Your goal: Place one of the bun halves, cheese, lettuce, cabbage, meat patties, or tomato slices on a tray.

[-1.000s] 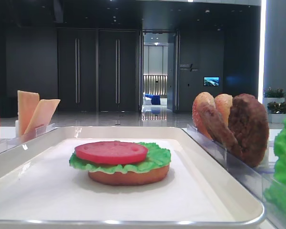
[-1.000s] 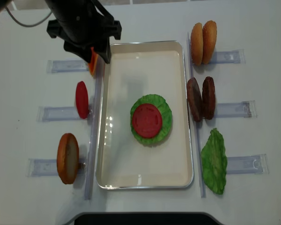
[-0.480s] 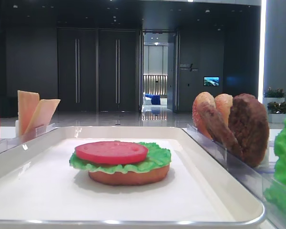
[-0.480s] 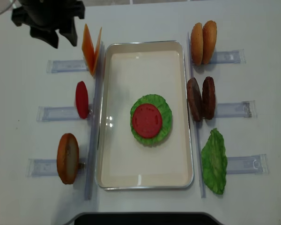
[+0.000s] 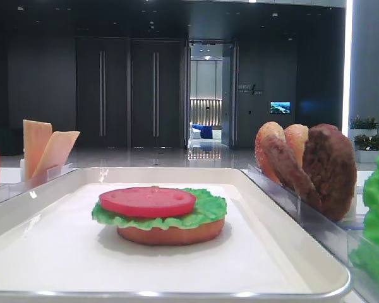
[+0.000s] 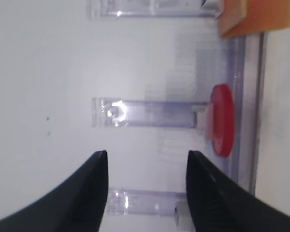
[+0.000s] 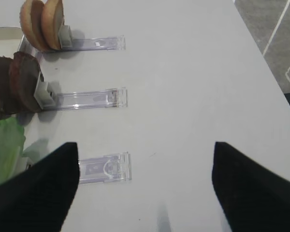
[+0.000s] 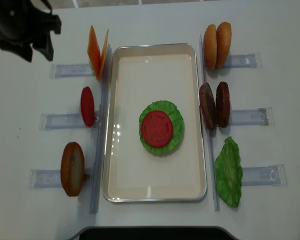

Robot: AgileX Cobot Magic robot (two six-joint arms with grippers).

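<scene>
1. Since the earlier frames: left arm has pulled back from over the cheese [image 8: 97, 52] to the far upper-left corner of the overhead view, away from the tray [image 8: 155, 195]. Food hasn't shifted.
2. On the tray, right of centre: bun half [image 5: 170, 233] at the bottom, lettuce [image 8: 176, 120] over it, tomato slice [image 8: 157, 128] on top. So the stack is 3 layers up.
3. Left of the tray, in clear holders: cheese by the top corner, spare tomato slice [image 8: 87, 106] mid-way, another bun half [image 8: 72, 168] lower down.
4. Right of the tray: 2 bun halves [image 8: 216, 45] at the top, meat patties [image 8: 215, 105] mid-way, loose lettuce leaf [image 8: 229, 171] low.
5. Left claw [image 6: 146, 193]: fingers spread wide, nothing betw. them, over bare bench [image 6: 43, 72], spare tomato slice ahead-right.
6. Right claw [image 7: 145, 188]: wide apart, empty, over bench on the far side of the patties from the tray.
7. Next pick, prob. cheese or patty: approach from above, straddle one upright piece only, close on its flat faces, lift clear of the holder before crossing the tray rim.
8. Lay it flat and centred on the stack; release low so the tomato doesn't slide.
</scene>
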